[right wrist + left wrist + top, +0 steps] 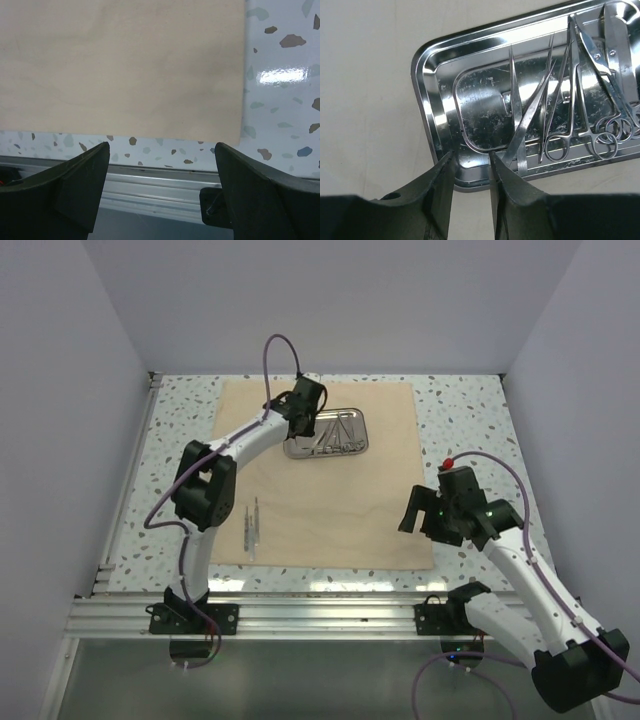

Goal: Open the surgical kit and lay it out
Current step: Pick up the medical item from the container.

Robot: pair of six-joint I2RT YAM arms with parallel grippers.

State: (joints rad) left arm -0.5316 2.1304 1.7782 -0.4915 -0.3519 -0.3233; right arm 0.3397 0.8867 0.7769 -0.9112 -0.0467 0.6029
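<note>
The cloth wrap (340, 510) is seen spread flat on the speckled table (470, 410), and the steel tray (362, 430) is set on its far middle part. In the left wrist view, two slim tweezers (519, 142) are shown lying crossed in the tray (470, 90), with scissors (595, 56) and other ring-handled instruments piled towards its other end. A few thin silver instruments (252, 525) are laid side by side on the cloth's near left part, well apart from the tray. The left gripper (471, 154) is held low at the tray's left end; its jaws are parted by a narrow gap in which only the tray's rim is seen, and the near ends of the tweezers lie just beside one finger, though contact cannot be told. The right gripper (162, 150) is held above the near right corner of the cloth (125, 65), its jaws spread wide with nothing between them. Beneath it the aluminium rail (150, 185) at the table's near edge is seen.
</note>
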